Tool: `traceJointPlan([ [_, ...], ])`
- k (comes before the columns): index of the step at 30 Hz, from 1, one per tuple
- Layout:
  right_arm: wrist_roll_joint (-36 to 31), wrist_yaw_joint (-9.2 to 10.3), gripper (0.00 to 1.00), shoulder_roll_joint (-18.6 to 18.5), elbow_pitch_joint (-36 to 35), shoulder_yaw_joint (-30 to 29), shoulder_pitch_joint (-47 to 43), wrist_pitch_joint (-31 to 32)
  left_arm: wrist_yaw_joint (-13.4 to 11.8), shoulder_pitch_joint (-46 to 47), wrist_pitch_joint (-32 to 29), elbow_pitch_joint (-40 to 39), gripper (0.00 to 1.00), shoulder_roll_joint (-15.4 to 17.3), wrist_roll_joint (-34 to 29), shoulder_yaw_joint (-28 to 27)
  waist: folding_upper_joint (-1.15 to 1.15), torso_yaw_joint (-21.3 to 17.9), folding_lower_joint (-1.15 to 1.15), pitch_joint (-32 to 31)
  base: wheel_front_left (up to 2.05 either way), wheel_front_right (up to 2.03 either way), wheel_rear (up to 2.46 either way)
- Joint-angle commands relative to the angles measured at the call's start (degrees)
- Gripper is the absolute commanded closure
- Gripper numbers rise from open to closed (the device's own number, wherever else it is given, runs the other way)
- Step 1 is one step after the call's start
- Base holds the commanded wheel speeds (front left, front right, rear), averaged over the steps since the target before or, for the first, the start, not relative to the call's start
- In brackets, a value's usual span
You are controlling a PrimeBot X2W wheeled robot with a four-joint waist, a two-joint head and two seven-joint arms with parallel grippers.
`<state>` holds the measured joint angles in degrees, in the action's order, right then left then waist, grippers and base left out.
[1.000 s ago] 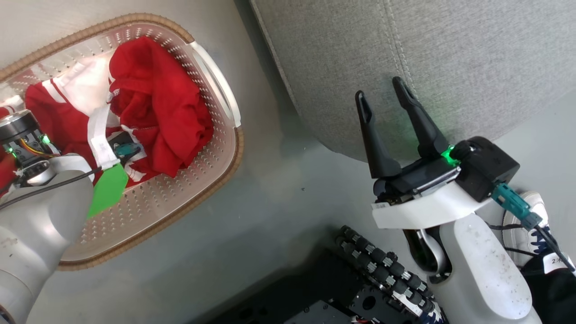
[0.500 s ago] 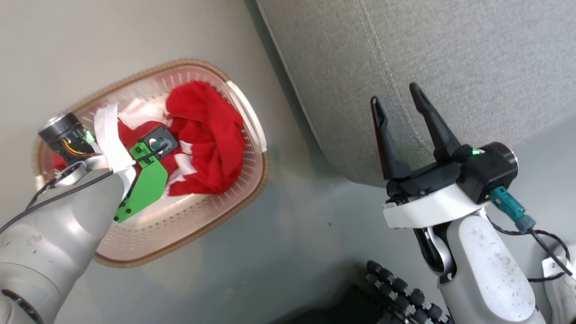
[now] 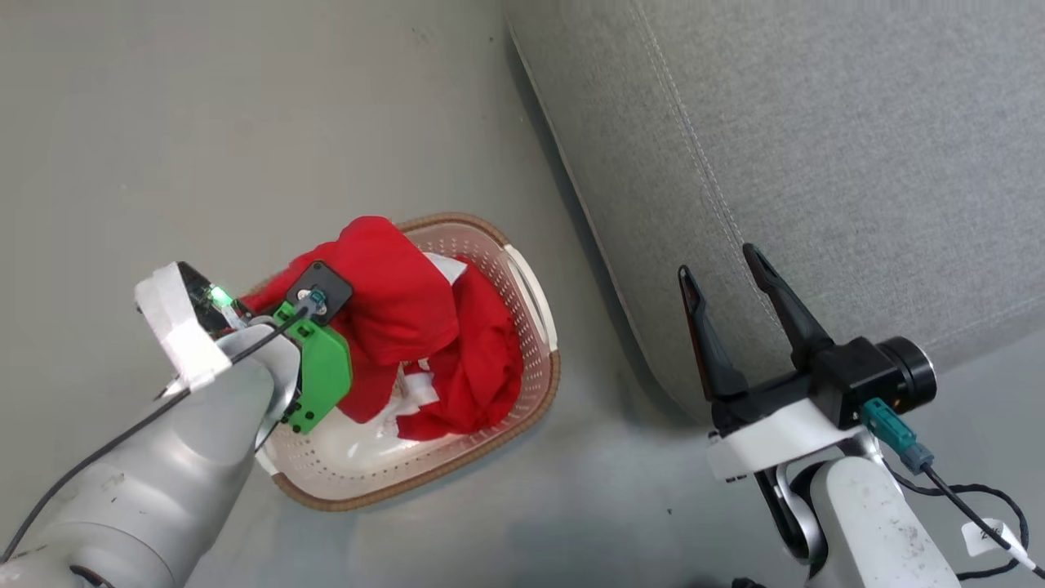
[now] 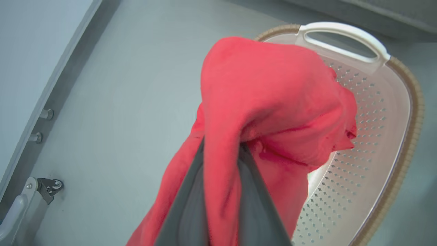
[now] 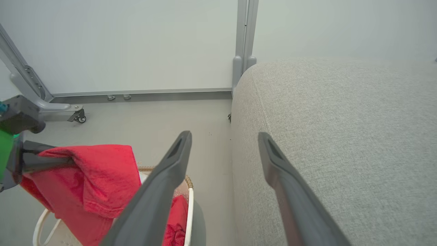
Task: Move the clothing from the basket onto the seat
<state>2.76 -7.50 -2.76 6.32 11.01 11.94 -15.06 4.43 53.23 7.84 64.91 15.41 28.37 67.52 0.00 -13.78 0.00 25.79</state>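
Clothing (image 3: pixel 396 306) clamped in left gripper (image 4: pixel 222 146), hanging above basket (image 3: pixel 555 384) rim; right gripper (image 3: pixel 725 282) splayed, empty, at seat (image 3: pixel 816 163) edge; floor (image 3: pixel 604 445) between.

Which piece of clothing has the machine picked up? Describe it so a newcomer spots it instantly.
Beside the large light grey fabric seat, a small cream-white perforated plastic basket stands on the floor. Over it hangs a soft bright red garment, pinched between the dark fingers of the left gripper. Unlike the other red-and-white garment, crumpled inside the basket, this one is held up.
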Motion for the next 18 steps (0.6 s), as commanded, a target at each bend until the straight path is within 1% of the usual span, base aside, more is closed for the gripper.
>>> traceJointPlan([
  [1,-0.6,0.01,0.0,-0.2,0.4,-0.3,-1.6,-0.2,-0.5,-1.6,2.5,-0.6,1.0,-0.5,1.1,-0.9,0.0,6.1,0.0,-8.6,0.0,0.0,0.0],
  [3,-1.1,0.02,0.0,-0.2,0.8,-0.3,-2.7,-0.2,-1.0,-3.1,5.3,-1.5,1.0,-0.9,2.8,-2.8,0.0,6.8,0.0,-10.7,0.0,0.0,0.0],
  [6,-1.7,0.02,0.0,-0.2,1.2,0.0,-4.0,-0.2,-2.0,-5.0,7.1,-4.5,1.0,-0.4,4.2,-5.2,0.0,7.6,0.0,-13.3,0.0,0.0,0.0],
  [7,-1.8,0.02,0.0,-0.2,1.3,0.0,-4.5,-0.2,-2.8,-5.7,7.4,-6.2,1.0,0.0,4.8,-6.4,0.0,7.8,0.0,-14.2,0.0,0.0,0.0],
  [8,-2.0,0.02,0.0,-0.2,1.3,0.0,-5.0,-0.2,-3.4,-6.1,7.5,-9.1,1.0,0.4,4.8,-7.7,0.0,8.0,0.0,-14.9,0.0,0.0,0.0],
  [11,-2.4,0.02,0.0,-0.2,1.2,0.1,-6.3,-0.2,-6.5,-10.7,7.4,-20.1,1.0,2.7,4.4,-13.9,0.0,8.6,0.0,-17.2,0.0,0.0,0.0],
  [12,-2.4,0.02,0.0,-0.2,1.1,0.1,-6.6,-0.2,-6.6,-12.9,7.3,-24.1,1.0,3.4,4.5,-16.0,0.0,8.7,0.0,-17.9,0.0,0.0,0.0],
  [15,-2.7,0.02,0.0,-0.2,0.8,0.1,-8.1,-0.2,-8.1,-18.0,7.4,-34.1,1.0,4.5,2.2,-21.6,0.0,9.1,0.0,-19.7,0.0,0.0,0.0],
  [18,-2.5,0.01,0.0,-0.2,0.4,-0.3,-9.5,-0.2,-9.0,-24.0,7.4,-42.5,1.0,4.5,-0.1,-27.6,0.0,9.6,0.0,-21.2,0.0,0.0,0.0],
])
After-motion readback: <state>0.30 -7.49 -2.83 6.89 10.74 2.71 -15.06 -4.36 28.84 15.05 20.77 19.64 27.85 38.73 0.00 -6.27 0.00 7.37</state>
